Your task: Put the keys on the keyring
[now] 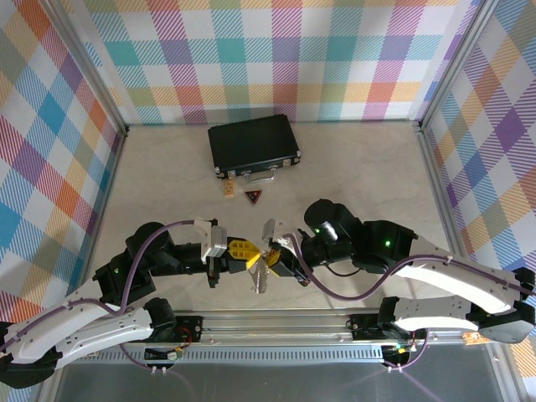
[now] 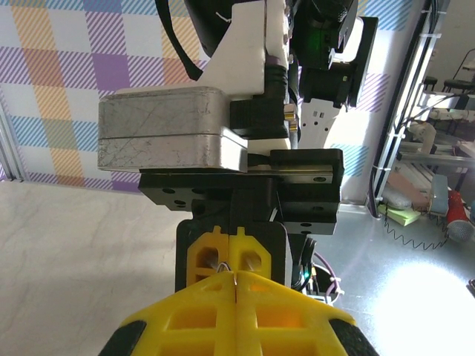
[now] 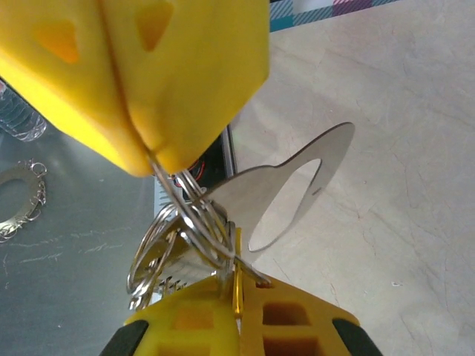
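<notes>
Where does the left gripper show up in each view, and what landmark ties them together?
Top external: left gripper low centre, pointing right.
Left wrist: left gripper at bottom edge, shut.
Right wrist: left gripper top left, pinching the keyring.
Shared landmark: right gripper, facing it tip to tip.

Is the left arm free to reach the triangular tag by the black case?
Probably not yet: the left gripper is shut on the keyring, which the right gripper also pinches. The table toward the tag looks unobstructed, but it must let go first.
</notes>
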You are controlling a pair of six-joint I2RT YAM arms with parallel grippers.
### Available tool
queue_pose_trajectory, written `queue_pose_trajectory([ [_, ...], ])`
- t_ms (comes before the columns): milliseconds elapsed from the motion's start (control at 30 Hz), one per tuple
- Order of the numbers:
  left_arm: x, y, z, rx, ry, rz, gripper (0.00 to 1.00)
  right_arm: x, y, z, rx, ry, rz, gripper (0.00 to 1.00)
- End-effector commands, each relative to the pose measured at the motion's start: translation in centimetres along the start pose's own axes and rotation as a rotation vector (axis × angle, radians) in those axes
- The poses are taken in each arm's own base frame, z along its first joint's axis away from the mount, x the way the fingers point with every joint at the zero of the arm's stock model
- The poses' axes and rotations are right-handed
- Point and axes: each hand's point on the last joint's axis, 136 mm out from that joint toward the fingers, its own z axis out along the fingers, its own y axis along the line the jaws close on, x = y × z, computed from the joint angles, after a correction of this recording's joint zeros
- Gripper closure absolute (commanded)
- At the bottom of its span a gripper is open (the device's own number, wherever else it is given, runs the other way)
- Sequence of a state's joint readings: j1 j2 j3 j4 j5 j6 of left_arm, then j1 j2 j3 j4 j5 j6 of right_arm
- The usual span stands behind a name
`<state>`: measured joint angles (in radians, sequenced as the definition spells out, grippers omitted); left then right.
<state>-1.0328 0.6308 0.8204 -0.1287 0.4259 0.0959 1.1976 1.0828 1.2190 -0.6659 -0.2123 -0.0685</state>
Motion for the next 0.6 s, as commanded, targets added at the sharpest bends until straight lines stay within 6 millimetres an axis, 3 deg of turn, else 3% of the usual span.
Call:
queue_pose_trajectory([
  [0, -1.3, -0.4, -0.5, 0.006, -0.064, 0.021, 1.0, -1.0, 0.3, -1.4, 0.015, -0.035, -0.028, 0.94],
  [133, -1.2, -0.3, -0.5, 0.002, -0.065, 0.019, 1.0, -1.5, 0.4, -2.6, 0.031, -0.078, -0.028, 0.71],
  [267, -1.1, -0.3, -0.5, 0.003, -0.066, 0.019, 1.0, -2.3, 0.5, -4.2, 0.056, -0.167, -0.044, 0.57],
  [400, -1.1, -0.3, -0.5, 0.004, -0.066, 0.019, 1.0, -3.3, 0.7, -5.3, 0.067, -0.268, -0.069, 0.5],
  [567, -1.1, -0.4, -0.5, 0.01, -0.068, 0.018, 1.0, -3.6, 0.6, -4.3, 0.058, -0.264, -0.096, 0.49],
])
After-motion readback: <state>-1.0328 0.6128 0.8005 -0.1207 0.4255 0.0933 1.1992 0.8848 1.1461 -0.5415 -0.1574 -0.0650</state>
